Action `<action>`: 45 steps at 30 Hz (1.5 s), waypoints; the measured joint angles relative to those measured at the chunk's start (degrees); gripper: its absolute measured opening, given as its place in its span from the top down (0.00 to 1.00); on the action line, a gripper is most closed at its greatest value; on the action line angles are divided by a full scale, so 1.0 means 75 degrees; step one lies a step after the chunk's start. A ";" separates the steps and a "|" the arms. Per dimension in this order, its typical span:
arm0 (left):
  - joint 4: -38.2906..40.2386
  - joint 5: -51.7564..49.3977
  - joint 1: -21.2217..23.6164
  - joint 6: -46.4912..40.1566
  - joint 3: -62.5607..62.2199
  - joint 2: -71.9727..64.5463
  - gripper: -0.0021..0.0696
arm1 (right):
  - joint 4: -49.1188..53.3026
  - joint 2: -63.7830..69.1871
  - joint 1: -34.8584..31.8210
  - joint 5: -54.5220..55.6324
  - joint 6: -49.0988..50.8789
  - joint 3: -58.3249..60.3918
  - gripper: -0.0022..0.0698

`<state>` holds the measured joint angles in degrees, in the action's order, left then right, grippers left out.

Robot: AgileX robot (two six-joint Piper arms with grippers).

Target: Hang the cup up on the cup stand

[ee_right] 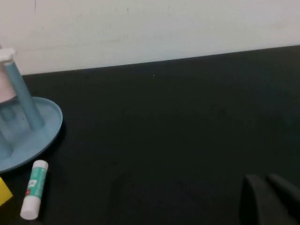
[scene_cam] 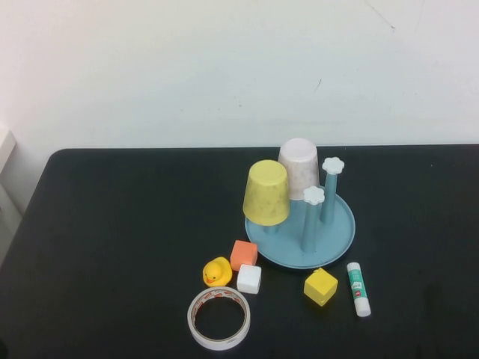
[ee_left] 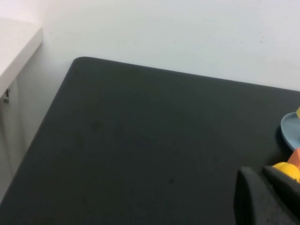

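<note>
From my remote station, the yellow cup [scene_cam: 266, 193] sits upside down over a peg at the left side of the cup stand [scene_cam: 338, 238], its speckled, tapered body tilted slightly and its closed base facing up. The stand is a light blue round dish on the black table, with two bare blue pegs topped by white flower-shaped caps rising at its right side. The left gripper [ee_left: 268, 197] and right gripper [ee_right: 271, 199] each show only as dark fingertips high over the tabletop, apparently well clear of the stand.
</note>
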<state>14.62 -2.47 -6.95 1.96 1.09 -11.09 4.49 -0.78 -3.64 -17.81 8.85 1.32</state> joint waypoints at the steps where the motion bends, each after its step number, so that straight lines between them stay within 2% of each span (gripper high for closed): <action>1: 0.0000 -0.0019 0.0000 0.0000 0.0000 0.0000 0.97 | 0.0005 0.0000 0.0000 0.0011 0.0038 0.0000 0.97; 35: 0.0000 -0.0104 0.0000 0.0000 0.0000 0.0000 0.97 | 0.0048 0.0000 0.0000 -0.0125 0.0212 0.0000 0.97; 37: -0.0190 -0.0128 0.0000 0.0000 0.0000 0.0000 0.97 | 0.0061 0.0000 0.0000 -0.0140 0.0212 0.0000 0.97; 42: -0.1698 -0.0491 0.0000 0.0000 0.0000 0.0474 0.97 | 0.0061 0.0000 0.0000 -0.0174 0.0212 -0.0013 0.97; 45: -0.1990 -0.1053 0.0000 0.0000 0.0000 0.1012 0.97 | 0.0061 0.0000 0.0000 -0.0172 0.0212 -0.0013 0.97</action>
<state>-0.31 -10.37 -6.95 1.96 1.09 -3.50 4.95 -0.78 -3.64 -19.11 10.44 1.22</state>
